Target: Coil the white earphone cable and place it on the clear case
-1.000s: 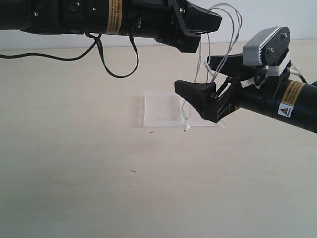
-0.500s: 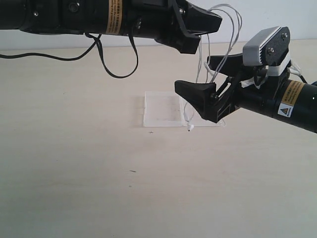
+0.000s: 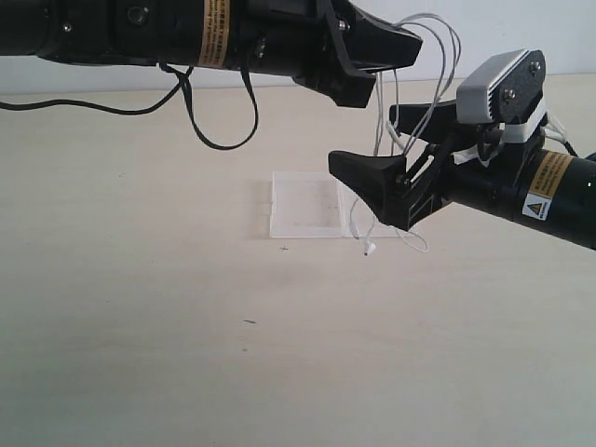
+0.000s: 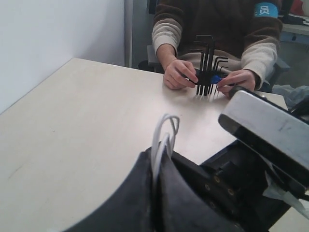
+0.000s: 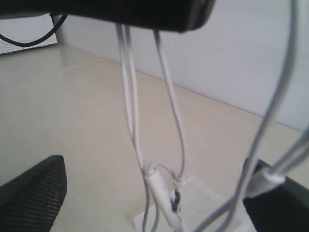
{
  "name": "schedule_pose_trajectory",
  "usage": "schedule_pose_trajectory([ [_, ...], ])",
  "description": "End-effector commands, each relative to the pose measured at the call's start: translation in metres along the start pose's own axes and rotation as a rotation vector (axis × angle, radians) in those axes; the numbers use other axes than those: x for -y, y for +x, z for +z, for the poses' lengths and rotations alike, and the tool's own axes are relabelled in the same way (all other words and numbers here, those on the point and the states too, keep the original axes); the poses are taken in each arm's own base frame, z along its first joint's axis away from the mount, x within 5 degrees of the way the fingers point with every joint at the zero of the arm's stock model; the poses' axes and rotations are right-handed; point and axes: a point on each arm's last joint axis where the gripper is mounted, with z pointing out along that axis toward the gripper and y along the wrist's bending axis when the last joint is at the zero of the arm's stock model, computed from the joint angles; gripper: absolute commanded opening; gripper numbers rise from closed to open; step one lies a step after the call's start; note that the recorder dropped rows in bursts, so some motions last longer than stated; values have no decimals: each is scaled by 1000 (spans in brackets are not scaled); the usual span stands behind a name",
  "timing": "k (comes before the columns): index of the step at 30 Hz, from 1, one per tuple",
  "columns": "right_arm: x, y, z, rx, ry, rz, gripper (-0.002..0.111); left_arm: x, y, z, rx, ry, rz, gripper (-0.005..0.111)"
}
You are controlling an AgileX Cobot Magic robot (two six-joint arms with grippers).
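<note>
left end effector (image 3: 406, 45): closed, pinching several loops of the white earphone cable (image 3: 379, 107) at its tips. It sat high, well above the table (image 3: 140, 326).
right end effector (image 3: 365, 140): jaws wide open, gripping nothing. It sat lower than the left one, well above the clear case (image 3: 303, 207).
cable location: bunched top loops stuck out past the left tips. The rest hung down in loose strands, with one earbud dangling just past the case's near edge. Couldn't tell whether it touched the table.
cable axis: near vertical from the pinch point down to the case. It was not coiled flat, and the loops were uneven.
key relation: the hanging strands dropped straight through the gap between the right end effector's fingers (image 5: 38, 188). In the right wrist view, one bundle hung mid-gap and another ran close by the opposite finger. Contact there was unclear.
case: flat on the table directly under the hanging strands. One half was in plain view, the other mostly hidden behind the right arm.
nearer arm: the right one was nearest the free strands. The left one already held the top of the bundle.
judgement, next move: closing the right jaws across the vertical strands looked like the way to gather the tail before lowering onto the case.
risk: thin strands could slip out of the gap, and the earbud end hung off the case edge.
</note>
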Motion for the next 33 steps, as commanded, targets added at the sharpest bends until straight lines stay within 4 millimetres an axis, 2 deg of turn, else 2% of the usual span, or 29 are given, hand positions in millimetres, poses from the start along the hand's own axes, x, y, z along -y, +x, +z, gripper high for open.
schedule_pose_trajectory([
  [1, 3, -1, 1, 6, 10, -6, 92, 1, -4, -2, 14, 7, -4, 0],
  [33, 0, 0, 1, -4, -15, 19, 92, -2, -7, -3, 51, -3, -15, 0],
])
